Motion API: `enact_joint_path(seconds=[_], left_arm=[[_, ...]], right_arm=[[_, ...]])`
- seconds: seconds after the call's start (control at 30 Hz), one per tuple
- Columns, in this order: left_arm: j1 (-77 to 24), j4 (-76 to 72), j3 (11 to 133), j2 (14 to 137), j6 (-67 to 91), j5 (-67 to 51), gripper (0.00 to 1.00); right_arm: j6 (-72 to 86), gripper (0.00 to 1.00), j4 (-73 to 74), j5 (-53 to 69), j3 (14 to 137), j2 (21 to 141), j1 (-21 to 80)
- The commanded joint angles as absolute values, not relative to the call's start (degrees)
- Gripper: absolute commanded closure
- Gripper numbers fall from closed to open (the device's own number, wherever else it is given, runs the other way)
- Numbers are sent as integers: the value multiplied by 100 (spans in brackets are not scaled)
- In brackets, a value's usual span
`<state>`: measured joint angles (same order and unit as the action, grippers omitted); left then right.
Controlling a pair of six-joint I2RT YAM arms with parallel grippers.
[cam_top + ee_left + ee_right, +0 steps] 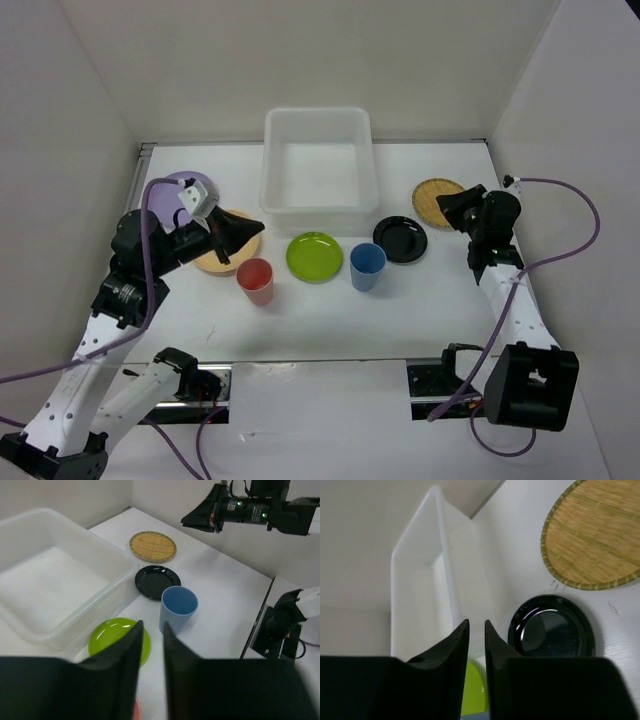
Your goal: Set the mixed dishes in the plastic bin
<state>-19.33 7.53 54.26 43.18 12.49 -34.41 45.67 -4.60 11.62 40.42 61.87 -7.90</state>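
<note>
The plastic bin (272, 190) stands at the back centre, with nothing in it. A lavender plate (178, 184) and a peach-orange plate (212, 262) lie on the left. In front of the bin stand a red cup (256, 280), a lime green plate (314, 256), a blue cup (367, 266) and a black plate (401, 239). A tan woven disc (432, 196) lies at the right. My left gripper (250, 228) hovers over the peach plate, its jaws nearly together and empty. My right gripper (447, 207) is over the disc's edge, also nearly shut and empty.
White walls close in the table on the left, back and right. The left wrist view shows the bin (120, 587), lime plate (112, 637), blue cup (178, 607), black plate (157, 581) and disc (152, 546). The right wrist view shows the bin (440, 555), black plate (552, 630) and disc (592, 545).
</note>
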Motion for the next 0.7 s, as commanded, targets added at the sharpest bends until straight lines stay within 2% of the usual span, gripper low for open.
enact_joint_path(seconds=[0.0, 0.03, 0.07, 0.1, 0.13, 0.17, 0.2, 0.23, 0.27, 0.33, 0.4, 0.43, 0.47, 0.5, 0.63, 0.67], left_arm=[[-1942, 563, 5344, 3956, 1467, -2752, 61], [-1942, 423, 5265, 3955, 1468, -2699, 19], [-1942, 422, 5265, 3885, 1468, -2637, 2], [-1942, 422, 5265, 3946, 1468, -2558, 0], [-1942, 509, 5534, 4033, 1468, -2558, 2], [-1942, 640, 5746, 4182, 1398, -2427, 14], [-1942, 790, 6000, 4610, 1328, -2374, 45], [-1942, 887, 6220, 4806, 1327, -2373, 87], [-1864, 809, 6466, 4956, 1397, -2373, 93], [-1785, 485, 6591, 5211, 1572, -2452, 95], [-1592, 536, 7002, 5482, 1749, -2374, 29], [-1521, 675, 7222, 5624, 1810, -2373, 26], [-1373, 842, 7468, 5938, 1811, -2312, 26], [-1301, 922, 7732, 6054, 1898, -2164, 32], [-617, 993, 7796, 6380, 2547, -1608, 81], [-145, 1080, 7796, 6572, 2671, -1608, 81]], right_arm=[[4554, 74, -633, 1195, 4271, 6354, -1010], [4553, 65, -633, 1265, 4271, 6354, -1011], [4483, 57, -633, 1318, 4271, 6407, -1063], [4482, 53, -633, 1318, 4271, 6407, -1063], [4482, 50, -633, 1318, 4271, 6407, -1063], [4422, 48, -633, 1318, 4271, 6407, -1063], [4421, 46, -633, 1318, 4271, 6459, -1063], [4421, 46, -685, 1371, 4271, 6460, -1063], [4421, 46, -686, 1423, 4271, 6460, -1116], [4369, 45, -686, 1493, 4342, 6582, -1116], [4299, 42, -607, 1572, 4473, 6635, -1116], [4298, 42, -537, 1625, 4474, 6636, -1116], [4237, 42, -536, 1626, 4526, 6636, -1116], [4236, 41, -536, 1678, 4526, 6697, -1116], [4236, 40, -598, 1898, 4526, 6828, -1116], [4236, 38, -598, 1959, 4526, 6829, -1116]])
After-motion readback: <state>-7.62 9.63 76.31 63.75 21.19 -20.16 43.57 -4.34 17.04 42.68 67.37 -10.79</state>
